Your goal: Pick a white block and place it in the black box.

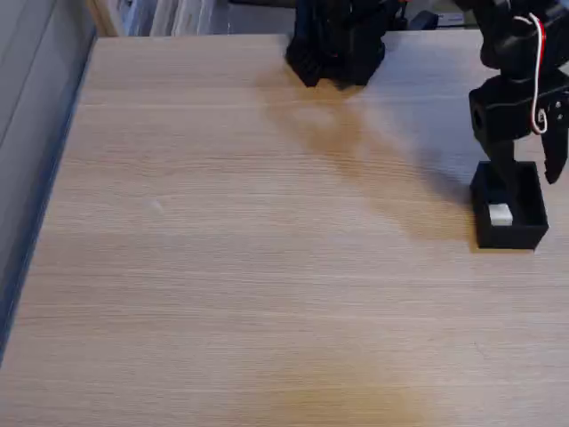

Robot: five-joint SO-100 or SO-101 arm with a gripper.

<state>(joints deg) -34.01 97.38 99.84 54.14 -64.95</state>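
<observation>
Sitting inside the black box (pixel 508 233), the white block (pixel 500 213) shows as a small pale square on the box floor, toward the front of the box as the fixed view shows it. The box stands on the bench (pixel 249 267) at the right edge of the fixed view.

Right above the box hangs the gripper (pixel 529 165). Its fingers are spread apart: one dark finger reaches down past the back wall into the box, and the other hangs out to the right, past the box's right side. Nothing is between them. The block lies just below and a bit to the left of the gripper, and the gripper is not touching it.

So the block looks dropped in already, and the job looks almost done. What matters now is that the gripper is straight over the box and very close to it. The safe way out seems to be up, away from the box. If the arm swung sideways first, the low finger might bump the thin wall and push the box along the bench.

The arm's black base (pixel 338 44) stands at the far edge of the bench, well apart from the box.
</observation>
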